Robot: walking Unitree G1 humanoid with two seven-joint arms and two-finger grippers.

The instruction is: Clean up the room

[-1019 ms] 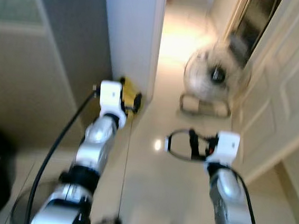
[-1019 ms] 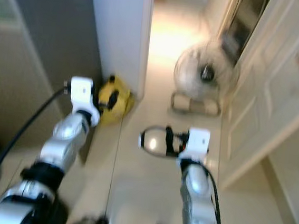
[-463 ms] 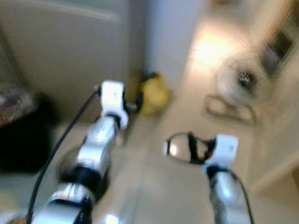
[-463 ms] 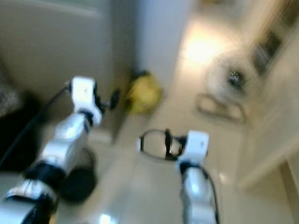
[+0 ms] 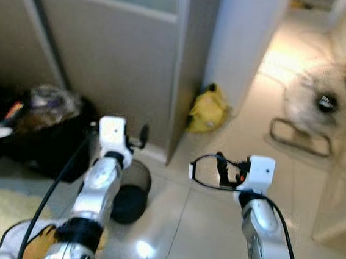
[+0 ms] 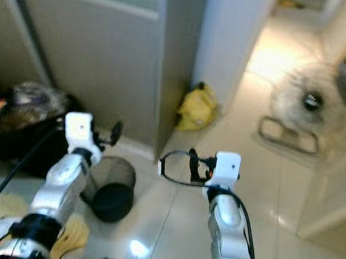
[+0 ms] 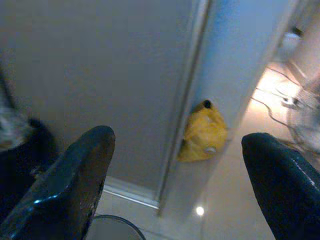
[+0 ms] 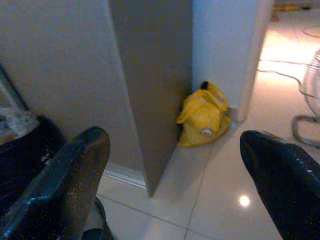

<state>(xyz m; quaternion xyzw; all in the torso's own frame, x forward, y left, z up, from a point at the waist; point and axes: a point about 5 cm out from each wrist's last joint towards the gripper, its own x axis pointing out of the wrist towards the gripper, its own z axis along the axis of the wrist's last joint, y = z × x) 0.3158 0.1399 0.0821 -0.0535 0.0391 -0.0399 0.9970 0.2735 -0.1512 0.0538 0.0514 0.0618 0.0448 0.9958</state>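
Down on the pale tiled floor (image 5: 211, 243), a small black mesh bin (image 6: 113, 191) stands upright at about 7 o'clock, just right of the left arm; what it holds cannot be made out. At 12 o'clock a yellow bag (image 8: 203, 116) slumps against the corner of the grey panel (image 8: 155, 75). A fan (image 5: 318, 113) stands at 2 o'clock. Both the left gripper (image 7: 180, 170) and the right gripper (image 8: 175, 170) hang in mid-air with fingers spread wide apart, empty. Dark bags (image 5: 32, 128) pile up at 9 o'clock.
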